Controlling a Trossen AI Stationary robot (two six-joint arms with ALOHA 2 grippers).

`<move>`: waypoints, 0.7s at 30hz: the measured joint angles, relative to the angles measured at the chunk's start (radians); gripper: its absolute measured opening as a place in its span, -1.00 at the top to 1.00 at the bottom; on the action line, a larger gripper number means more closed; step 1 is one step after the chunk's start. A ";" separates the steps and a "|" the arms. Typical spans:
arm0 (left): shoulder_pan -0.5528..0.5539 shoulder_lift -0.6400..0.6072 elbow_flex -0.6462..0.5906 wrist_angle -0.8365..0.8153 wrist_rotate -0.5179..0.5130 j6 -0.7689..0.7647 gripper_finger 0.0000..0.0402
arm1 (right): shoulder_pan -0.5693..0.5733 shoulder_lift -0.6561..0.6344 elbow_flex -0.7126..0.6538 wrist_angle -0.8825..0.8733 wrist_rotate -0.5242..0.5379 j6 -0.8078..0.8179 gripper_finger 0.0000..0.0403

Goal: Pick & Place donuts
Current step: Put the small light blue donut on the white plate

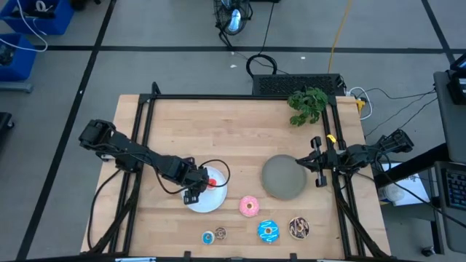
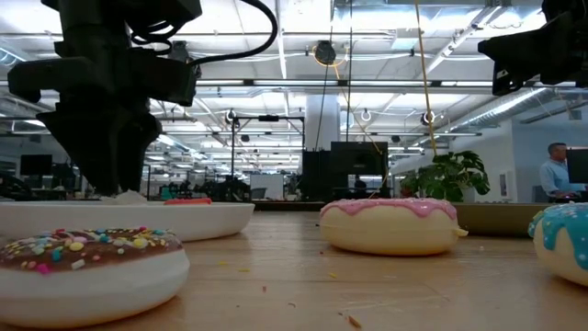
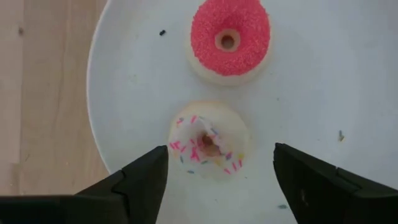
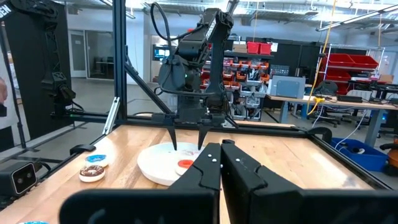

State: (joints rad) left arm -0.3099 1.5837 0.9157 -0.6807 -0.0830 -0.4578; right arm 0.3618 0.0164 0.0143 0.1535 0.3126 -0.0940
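Over the white plate [image 1: 198, 201], toward the table's 7 o'clock sector, the left gripper [image 3: 217, 171] is held low with its fingers spread wide, one dark fingertip on each side of a tiny white-iced sprinkled donut [image 3: 209, 140] that lies flat on the plate and is not gripped. Just beyond it on the same plate sits the tiny red-orange donut [image 3: 229, 41], near but apart. Off the plate, the pink donut [image 1: 249, 207] lies at about 3 o'clock from it; along the table's 6 o'clock edge are seen a tiny blue donut [image 1: 208, 237] touching or just beside a tiny brown donut [image 1: 220, 233], then the blue sprinkled donut [image 1: 268, 231] and the dark brown drizzled donut [image 1: 298, 228]. A grey plate [image 1: 283, 177] lies bare toward 4 o'clock. The right gripper [image 4: 221, 163] is parked at the table's 3 o'clock edge, fingers closed together on nothing. The donuts are judged light, hollow or foam-like toys with a matte, slightly squashy body; little grip force should be needed, and too much may deform or pop a tiny one sideways. A hold across the outer rim, through the ring's centre line, is judged best, with fingertips brought low to the plate surface. The glossy plate may let the piece slide if only one finger touches first.
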 joint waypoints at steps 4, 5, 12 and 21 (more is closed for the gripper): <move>0.000 0.000 0.000 0.002 -0.015 0.011 -0.50 | 0.000 0.000 0.000 0.000 0.000 0.000 1.00; 0.000 0.000 0.001 0.001 -0.014 0.013 -0.51 | 0.000 0.000 0.000 0.000 0.000 0.000 1.00; -0.003 0.000 0.112 -0.052 0.014 -0.005 -0.58 | 0.000 0.000 0.000 0.000 0.000 0.000 1.00; -0.099 0.000 0.340 -0.122 0.090 -0.049 0.04 | 0.000 0.000 0.000 0.000 0.000 0.003 1.00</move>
State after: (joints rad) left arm -0.4091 1.5837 1.2559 -0.8026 0.0067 -0.5064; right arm 0.3617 0.0166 0.0143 0.1535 0.3122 -0.0910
